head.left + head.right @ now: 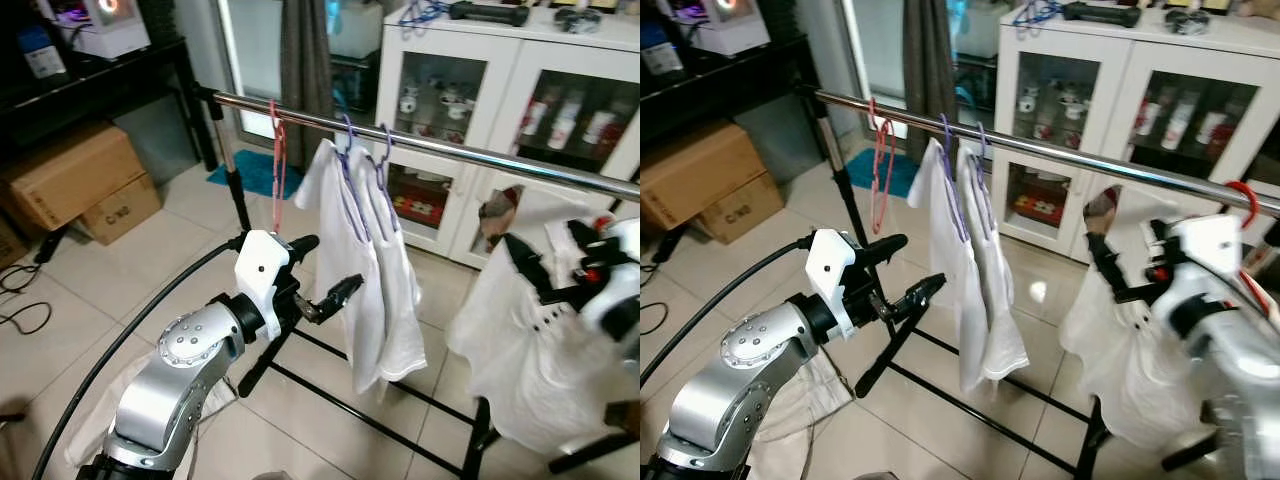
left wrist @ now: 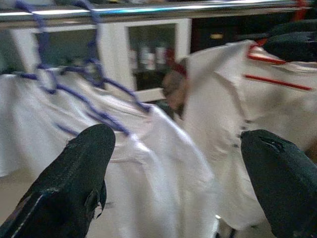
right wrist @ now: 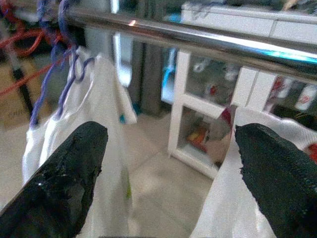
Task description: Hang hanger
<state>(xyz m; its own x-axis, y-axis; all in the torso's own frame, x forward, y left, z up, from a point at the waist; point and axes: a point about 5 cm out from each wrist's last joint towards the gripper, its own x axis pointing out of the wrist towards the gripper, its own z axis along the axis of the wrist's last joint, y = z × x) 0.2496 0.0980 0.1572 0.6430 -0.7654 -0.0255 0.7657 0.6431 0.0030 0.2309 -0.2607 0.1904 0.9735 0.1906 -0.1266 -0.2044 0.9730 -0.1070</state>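
A silver rail [image 1: 450, 150] crosses the scene at chest height. An empty red hanger [image 1: 278, 160] hangs at its left end. Beside it, two purple hangers [image 1: 350, 170] carry white shirts [image 1: 385, 290]. Further right, a white shirt [image 1: 520, 370] sits on a red hanger whose hook [image 1: 1243, 197] curves over the rail. My right gripper [image 1: 1127, 245] is open against the top of that shirt, with nothing between its fingers [image 3: 59, 178]. My left gripper [image 1: 325, 268] is open below the rail, just left of the purple-hanger shirts, and holds nothing.
Behind the rail stands a white cabinet [image 1: 520, 90] with glass doors. Cardboard boxes [image 1: 70, 175] and a black table [image 1: 100, 70] are at the left. The rack's black base bars [image 1: 350, 410] run across the tiled floor, and a pale cloth [image 1: 110, 410] lies near my left arm.
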